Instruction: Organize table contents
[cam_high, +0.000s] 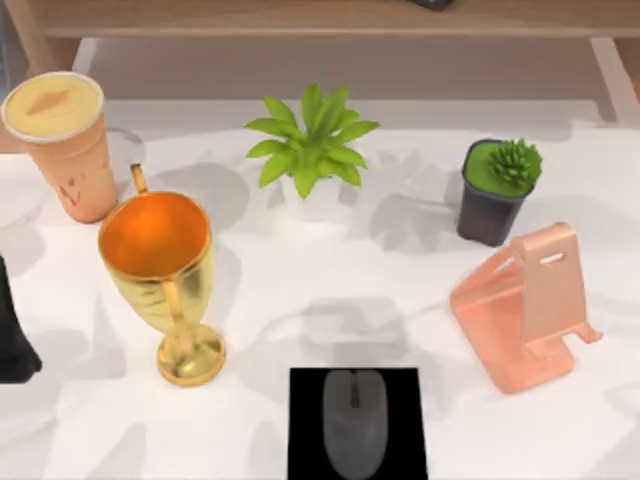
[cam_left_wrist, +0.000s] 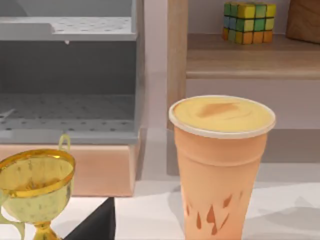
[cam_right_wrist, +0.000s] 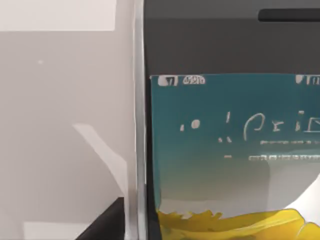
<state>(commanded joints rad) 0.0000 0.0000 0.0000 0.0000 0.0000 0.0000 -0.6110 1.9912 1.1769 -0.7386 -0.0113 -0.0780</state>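
The white marbled tabletop (cam_high: 300, 300) carries the task's things among several bystanders. The grey computer mouse (cam_high: 354, 423) lies on a black square mat (cam_high: 310, 395) at the middle of the tabletop's near edge, its nose pointing toward the far edge. The orange paper cup (cam_high: 66, 143) with its cream top stands upright at the far left corner; in the left wrist view the same cup (cam_left_wrist: 221, 165) rises straight ahead, with a wooden shelf (cam_left_wrist: 240, 55) behind it bearing a coloured puzzle cube (cam_left_wrist: 249, 22), and a grey perforated rack (cam_left_wrist: 67, 75) off to one side. Just beside the cup, toward the near edge, stands a gold trophy goblet (cam_high: 165, 280), upright, its bowl near the cup but apart from it. A leafy green plant in a white pot (cam_high: 311, 150) sits at the middle of the far edge, and a small succulent in a dark pot (cam_high: 497, 190) stands toward the far right. Near that, toward the right edge, is a salmon-pink phone stand (cam_high: 525, 305), with nothing in its cradle. The smartphone (cam_right_wrist: 225, 150) appears close up in the right wrist view, silver edge and a teal and yellow screen, lying against a pale surface; where it lies on the tabletop cannot be told. A dark part of the left arm (cam_high: 14, 335) sits at the left edge; whether the left end effector or the right end effector is apart or together cannot be told.
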